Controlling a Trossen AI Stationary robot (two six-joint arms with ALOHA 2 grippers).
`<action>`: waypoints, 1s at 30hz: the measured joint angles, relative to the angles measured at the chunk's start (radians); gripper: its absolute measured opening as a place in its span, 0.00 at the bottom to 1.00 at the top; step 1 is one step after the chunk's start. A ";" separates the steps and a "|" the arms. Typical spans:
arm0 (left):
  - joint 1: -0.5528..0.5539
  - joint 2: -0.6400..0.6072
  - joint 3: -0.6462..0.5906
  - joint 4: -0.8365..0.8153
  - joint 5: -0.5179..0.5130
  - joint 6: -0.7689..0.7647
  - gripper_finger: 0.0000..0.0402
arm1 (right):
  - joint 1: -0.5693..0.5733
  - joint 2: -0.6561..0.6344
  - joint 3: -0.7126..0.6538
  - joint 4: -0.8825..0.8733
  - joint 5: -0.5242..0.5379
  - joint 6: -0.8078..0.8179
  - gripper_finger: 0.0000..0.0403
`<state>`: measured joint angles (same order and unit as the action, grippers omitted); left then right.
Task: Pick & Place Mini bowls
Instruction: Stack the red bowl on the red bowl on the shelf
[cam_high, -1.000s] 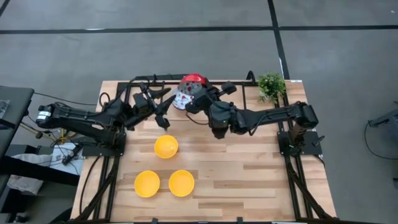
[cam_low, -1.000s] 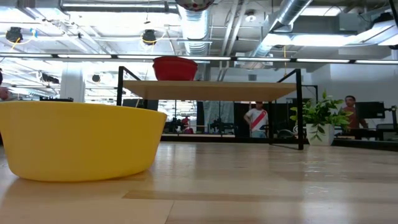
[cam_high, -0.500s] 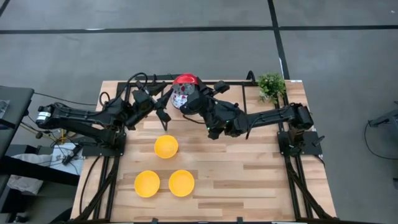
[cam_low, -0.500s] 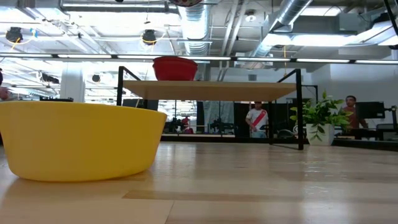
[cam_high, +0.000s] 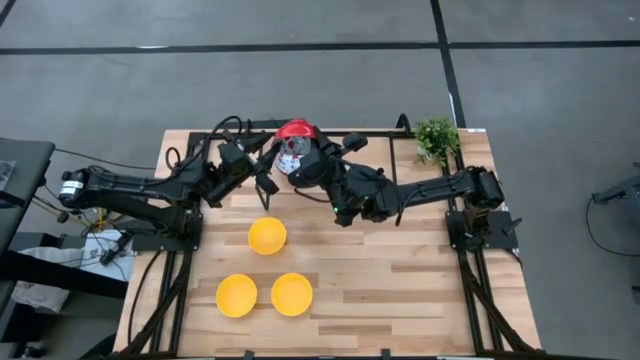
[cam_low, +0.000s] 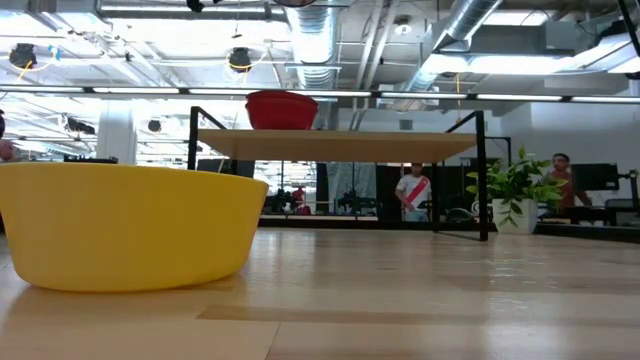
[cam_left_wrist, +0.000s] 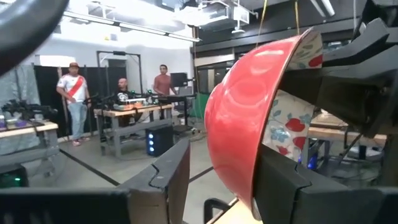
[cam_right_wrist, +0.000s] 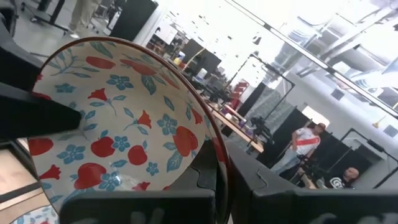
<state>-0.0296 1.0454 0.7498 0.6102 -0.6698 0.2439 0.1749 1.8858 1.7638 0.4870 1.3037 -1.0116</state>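
Observation:
A floral mini bowl (cam_high: 289, 155), white inside and red outside (cam_left_wrist: 245, 118), hangs tipped on edge above the shelf, with my right gripper (cam_right_wrist: 222, 158) shut on it. My left gripper (cam_left_wrist: 225, 155) is open. Its fingers stand on either side of the bowl's lower rim, one off the red outside with a gap, one over the floral inside. A red bowl (cam_low: 281, 109) sits on the shelf (cam_low: 340, 146). Three yellow mini bowls (cam_high: 267, 236) (cam_high: 236, 295) (cam_high: 291, 293) rest on the table. My right gripper pinches the floral bowl's rim (cam_right_wrist: 213, 132), one finger inside the bowl and one on its red outside. The bowl is lifted clear of table and shelf and tipped on edge. My left gripper: whether its finger (cam_left_wrist: 280, 186) on the floral side touches the bowl, I cannot tell.
A black-framed rack with the wooden shelf stands along the table's far edge. A small green potted plant (cam_high: 436, 138) sits at the far right corner. In the low view one yellow bowl (cam_low: 130, 225) fills the near left. People stand in the room beyond.
My right gripper has turned at the wrist. The floral bowl has tipped further onto its edge and shifted a little toward the table's left, to my left gripper. My left gripper has swung toward the bowl, and its fingers now straddle the rim.

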 joint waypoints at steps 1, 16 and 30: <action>0.005 0.000 0.000 -0.001 0.010 -0.010 0.37 | 0.001 0.000 0.000 0.000 0.001 0.011 0.00; 0.036 0.022 -0.001 0.021 -0.045 -0.080 0.09 | 0.006 0.067 0.022 0.021 -0.059 0.112 0.02; 0.035 0.012 -0.001 0.018 -0.045 -0.063 0.05 | 0.004 0.122 0.115 0.011 -0.043 -0.024 0.13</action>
<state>0.0055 1.0576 0.7486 0.6285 -0.7153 0.1814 0.1787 2.0079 1.8790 0.4976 1.2609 -1.0359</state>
